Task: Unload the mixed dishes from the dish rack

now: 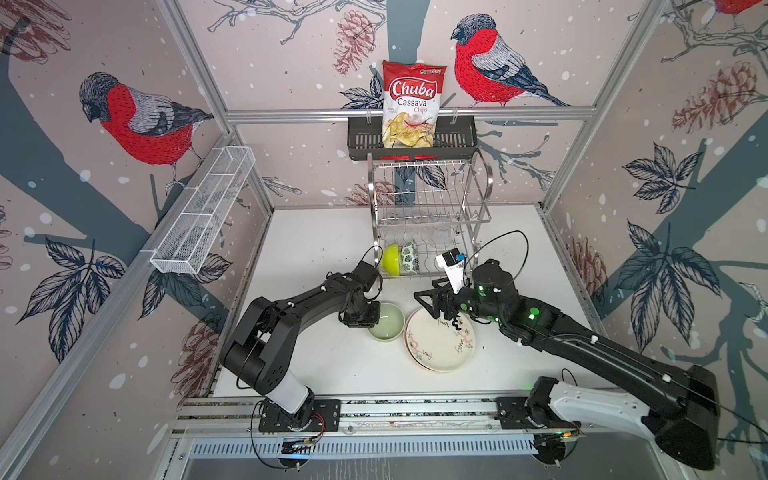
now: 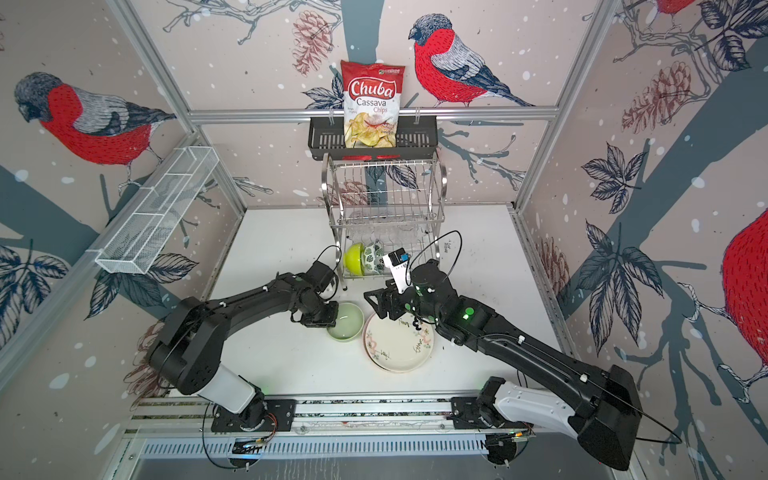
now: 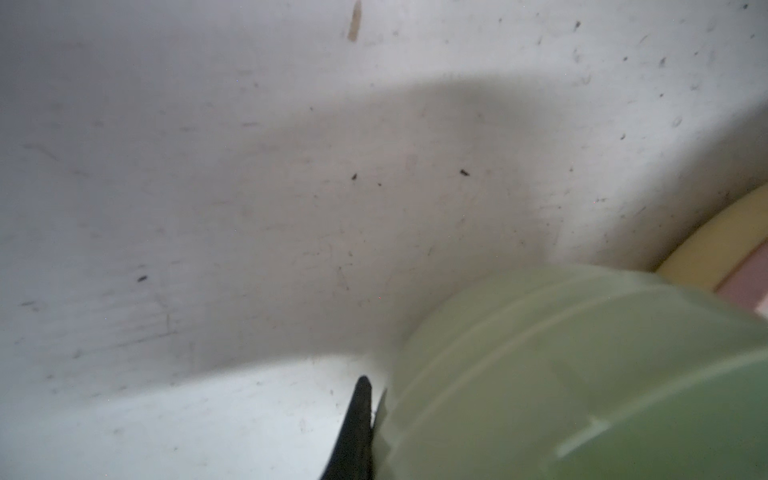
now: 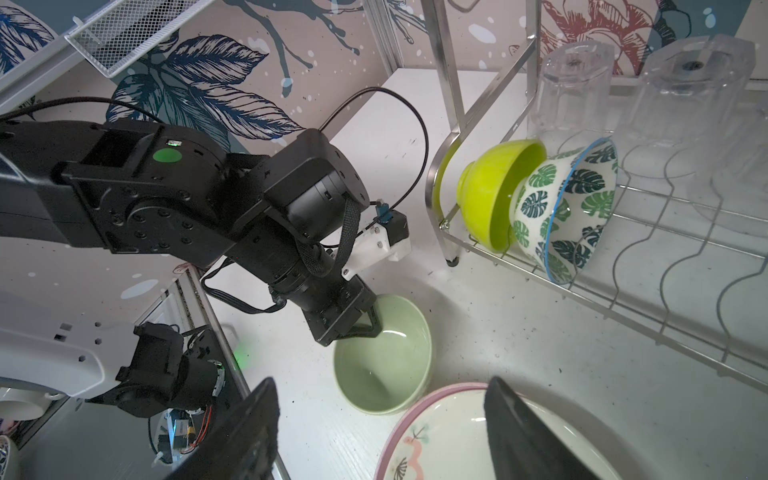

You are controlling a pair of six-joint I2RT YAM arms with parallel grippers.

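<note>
Nearest, the plates [image 1: 440,347] are seen stacked on the table [image 1: 316,249], cream one on top, a pink rim under it; a third is barely made out. The R gripper [image 1: 430,307] is held over the stack's far edge, jaws spread wide, nothing in them. If it is dropped or swung low from here, the top plate could be clipped and the stack shoved or chipped.

Just beside the stack, the pale bowl [image 4: 382,357] is set upright on the table, or v. close to it; contact can't be confirmed. The L gripper [image 4: 369,329] is clamped on its rim, one finger inside, one outside. Risk: if the arm is pulled away before the jaws are let go, the bowl gets dragged or tipped into the plates, esp. w/ so little gap btwn them. If it is let go while not fully down, a short drop and clatter is likely.

Further back, on the rack [image 1: 487,183], lower tier, the lime bowl [image 4: 486,187] and leaf bowl [image 4: 573,199] are stood on edge, the leaf one's base tucked into the lime one's mouth. If either is taken alone, the other could be rolled off the wires. Behind them, tumblers [image 4: 569,95] are parked upside down; being clear and smooth, they could be misjudged or slipped. Both arms are crowded in front of the rack, so a crossing reach could end in a knock.
</note>
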